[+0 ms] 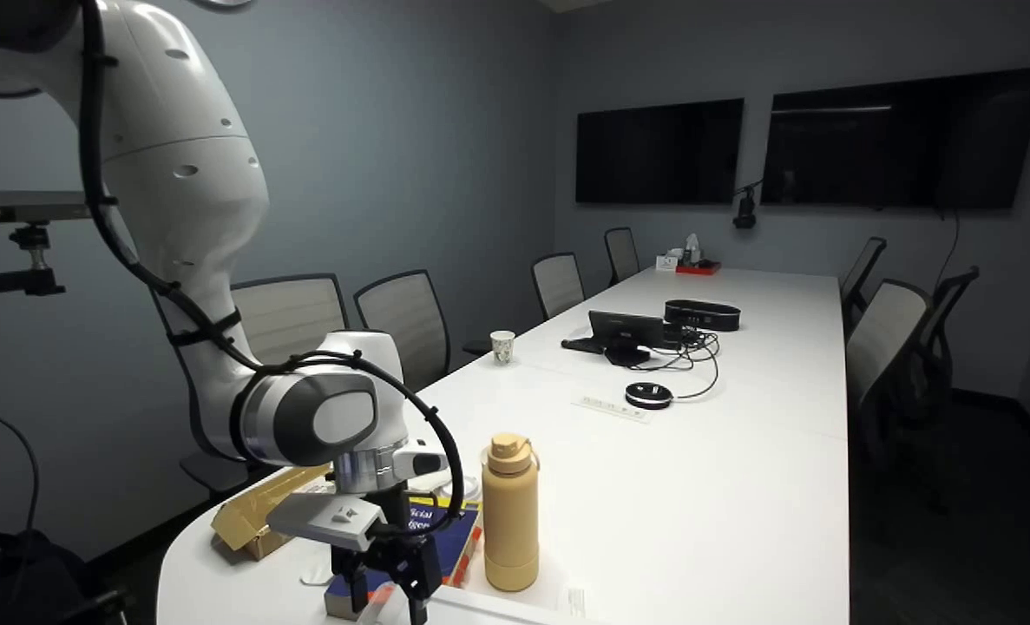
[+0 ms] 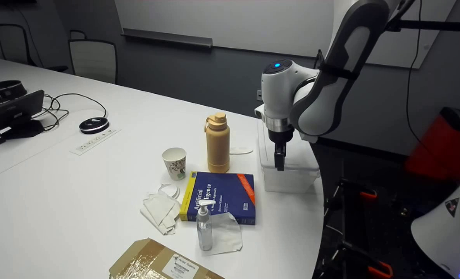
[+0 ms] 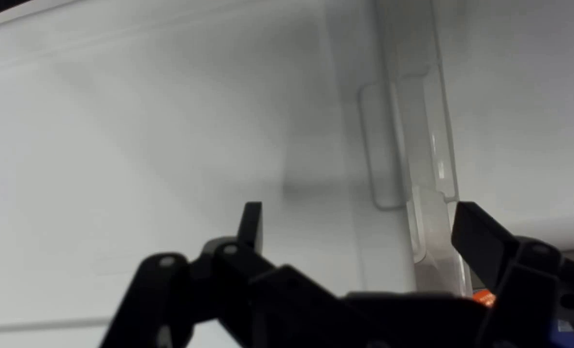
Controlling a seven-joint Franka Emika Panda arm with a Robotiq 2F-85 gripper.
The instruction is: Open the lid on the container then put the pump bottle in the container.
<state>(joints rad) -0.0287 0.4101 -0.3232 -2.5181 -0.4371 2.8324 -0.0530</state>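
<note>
The clear pump bottle (image 2: 204, 231) with a white pump top stands upright in front of the book in an exterior view. It does not show in the wrist view. The translucent container (image 2: 286, 182) stands at the table's right end with its lid (image 2: 305, 157) on. The lid (image 3: 137, 169) fills much of the wrist view, with a latch (image 3: 424, 145) along its edge. My gripper (image 3: 359, 215) is open and empty, one finger over the lid and one beyond its latch edge. It also shows in both exterior views (image 1: 389, 599) (image 2: 279, 159). I cannot tell whether the fingers touch.
A tall tan bottle (image 2: 218, 149) stands upright behind the blue book (image 2: 222, 197). A paper cup (image 2: 174, 164), crumpled napkins (image 2: 162, 211) and a cardboard box (image 2: 160, 259) lie around the book. A conference phone (image 1: 627, 334) and cables are farther along the table.
</note>
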